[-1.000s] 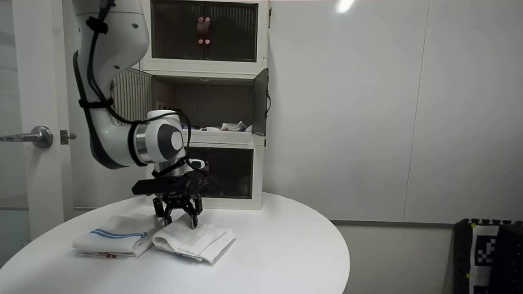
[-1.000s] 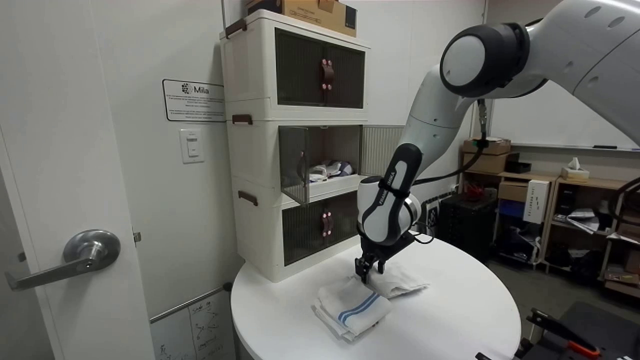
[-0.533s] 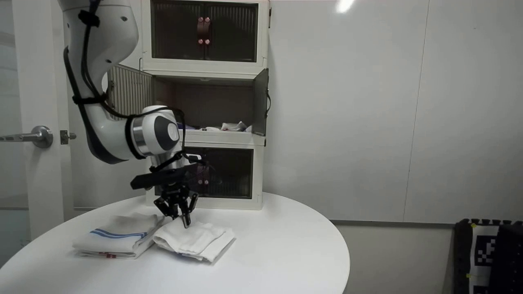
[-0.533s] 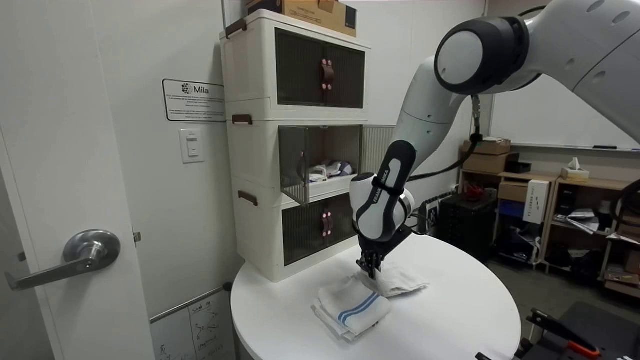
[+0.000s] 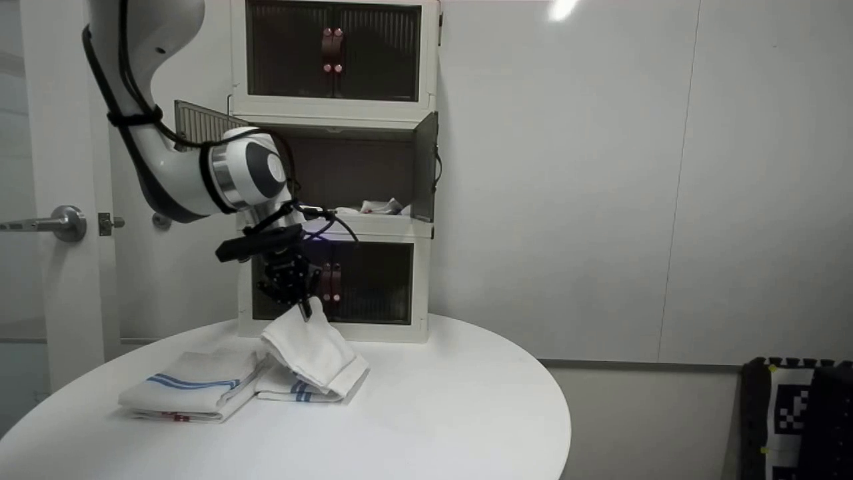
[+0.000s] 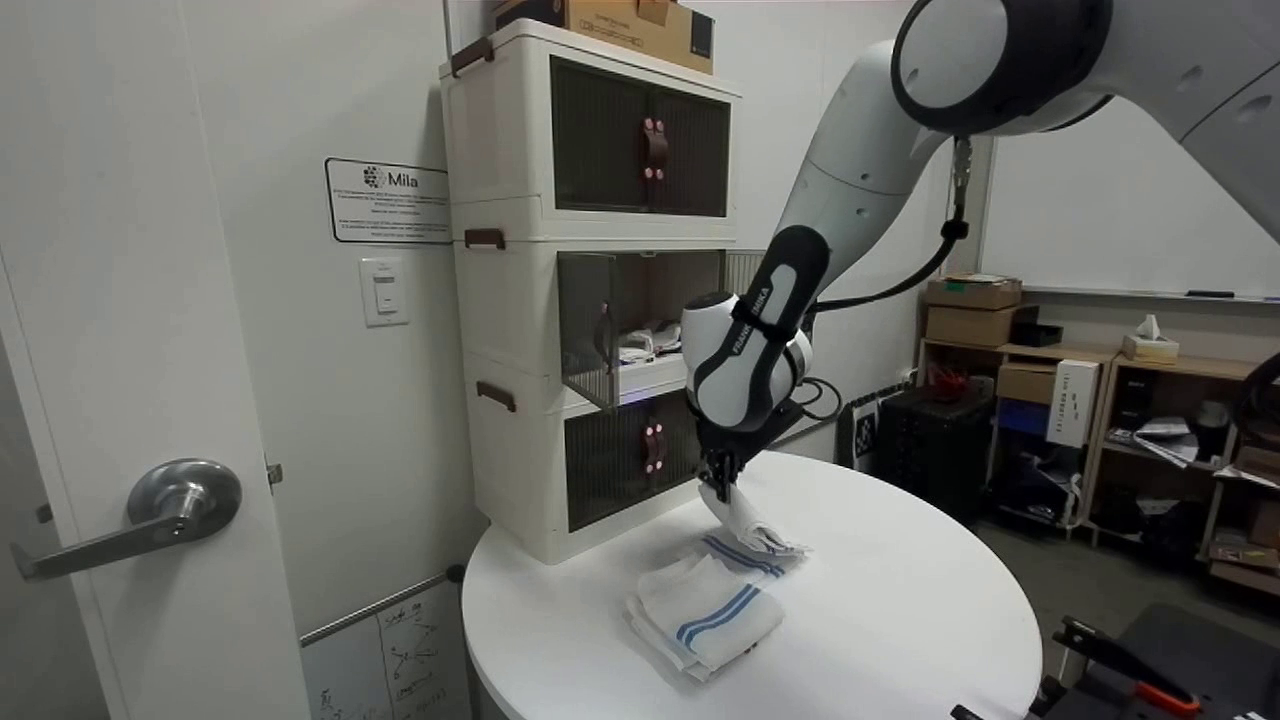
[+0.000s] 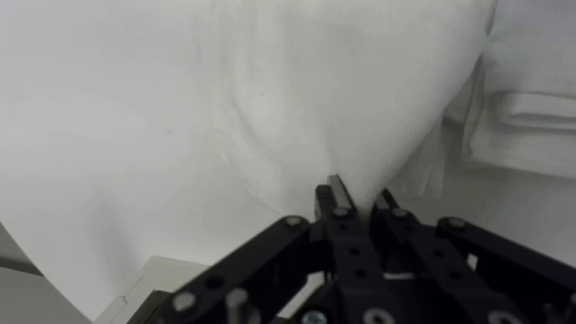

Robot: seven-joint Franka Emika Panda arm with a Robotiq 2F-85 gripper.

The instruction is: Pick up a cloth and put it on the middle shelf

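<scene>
My gripper is shut on a raised fold of a white cloth, seen in both exterior views. In the wrist view the cloth runs up between the two fingertips of the gripper. Its lower folds, with blue stripes, still rest on the round table. A second folded cloth with blue stripes lies right beside it, apart from the fingers. Behind the arm, the middle shelf of the white cabinet stands uncovered, its doors swung out; the arm blocks part of it in both exterior views.
White fabric is heaped on the middle shelf. The cabinet's swung-out doors flank that shelf: a dark door and a ribbed door. The upper doors and lower doors are closed. The round white table stands below.
The fingers have come together on the cloth. The gripper has risen, lifting the cloth's fold and uncovering blue stripes beneath. The striped cloth beside it has stayed put.
</scene>
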